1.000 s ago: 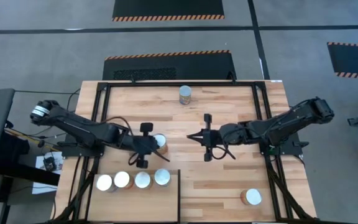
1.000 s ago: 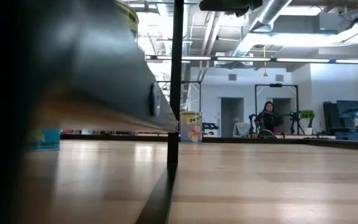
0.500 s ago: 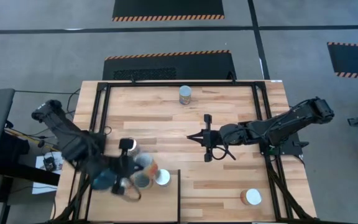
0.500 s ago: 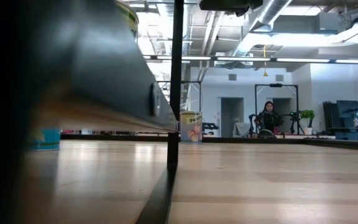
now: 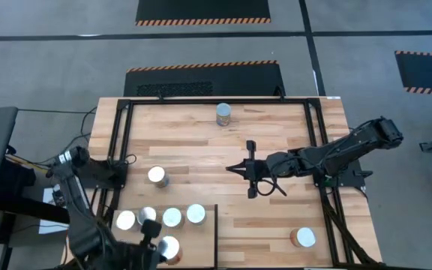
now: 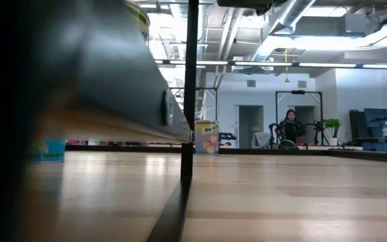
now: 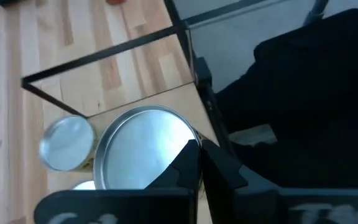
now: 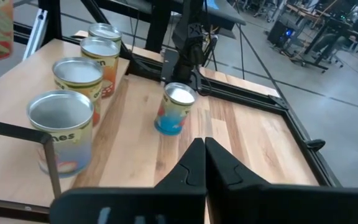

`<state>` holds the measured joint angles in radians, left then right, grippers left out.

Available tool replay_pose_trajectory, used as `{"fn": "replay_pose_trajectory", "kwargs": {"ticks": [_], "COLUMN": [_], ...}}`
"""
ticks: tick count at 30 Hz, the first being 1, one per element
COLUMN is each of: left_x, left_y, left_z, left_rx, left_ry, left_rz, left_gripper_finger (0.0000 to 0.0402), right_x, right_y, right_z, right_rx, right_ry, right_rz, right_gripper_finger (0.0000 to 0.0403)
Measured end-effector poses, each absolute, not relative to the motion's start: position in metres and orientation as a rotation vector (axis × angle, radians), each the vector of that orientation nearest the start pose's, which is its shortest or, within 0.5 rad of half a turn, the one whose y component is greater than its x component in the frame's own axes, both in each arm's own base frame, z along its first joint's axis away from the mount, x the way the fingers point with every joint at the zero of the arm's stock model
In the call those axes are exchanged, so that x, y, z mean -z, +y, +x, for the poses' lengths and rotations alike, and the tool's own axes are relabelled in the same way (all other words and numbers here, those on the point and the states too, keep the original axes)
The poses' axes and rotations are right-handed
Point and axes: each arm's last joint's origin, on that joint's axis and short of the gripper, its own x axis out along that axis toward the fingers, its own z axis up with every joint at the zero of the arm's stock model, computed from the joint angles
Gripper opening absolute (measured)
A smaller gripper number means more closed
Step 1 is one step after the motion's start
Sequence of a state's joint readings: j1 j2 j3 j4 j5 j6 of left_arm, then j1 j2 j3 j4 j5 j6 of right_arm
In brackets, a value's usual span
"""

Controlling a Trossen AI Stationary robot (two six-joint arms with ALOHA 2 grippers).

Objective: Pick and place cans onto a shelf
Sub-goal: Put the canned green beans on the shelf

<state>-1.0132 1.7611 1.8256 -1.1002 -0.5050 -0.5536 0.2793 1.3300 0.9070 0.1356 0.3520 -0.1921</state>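
- Left pincer [image 5: 153, 234] has swung from mid-surface down to the shelf [image 5: 203, 251]. Its fingers are pressed together over a silvery-topped can [image 5: 169, 247].
- Four pale-topped cans [image 5: 147, 216] stand in a row along the shelf's far edge, as before.
- One can [image 5: 157, 176], hidden under the arm earlier, stands on the surface [image 5: 276, 127] beyond the shelf.
- A far can [image 5: 223, 114] is unmoved.
- Right pincer [image 5: 232, 166] is closed at centre, unmoved.
- An orange-sided can [image 5: 304, 238] stands near-right.
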Motion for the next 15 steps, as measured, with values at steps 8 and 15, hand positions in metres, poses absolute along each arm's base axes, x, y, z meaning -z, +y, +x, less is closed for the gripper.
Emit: {"fn": "replay_pose_trajectory", "kwargs": {"ticks": [8,15], "left_x": [-0.312,-0.281], "left_y": [-0.325,-0.340], "left_z": [0.205,0.211], "left_rx": [0.131,0.057], "left_ry": [0.875,0.908], "left_rz": [0.245,0.233], "left_gripper_finger": [0.0000,0.0000], "right_x": [-0.287,-0.288], "right_y": [0.087,0.102], "right_z": [0.283,0.277], "right_rx": [0.055,0.038], "right_ry": [0.273,0.259], "right_rz": [-0.295,-0.287], "right_gripper_finger": [0.0008,0.0008]}}
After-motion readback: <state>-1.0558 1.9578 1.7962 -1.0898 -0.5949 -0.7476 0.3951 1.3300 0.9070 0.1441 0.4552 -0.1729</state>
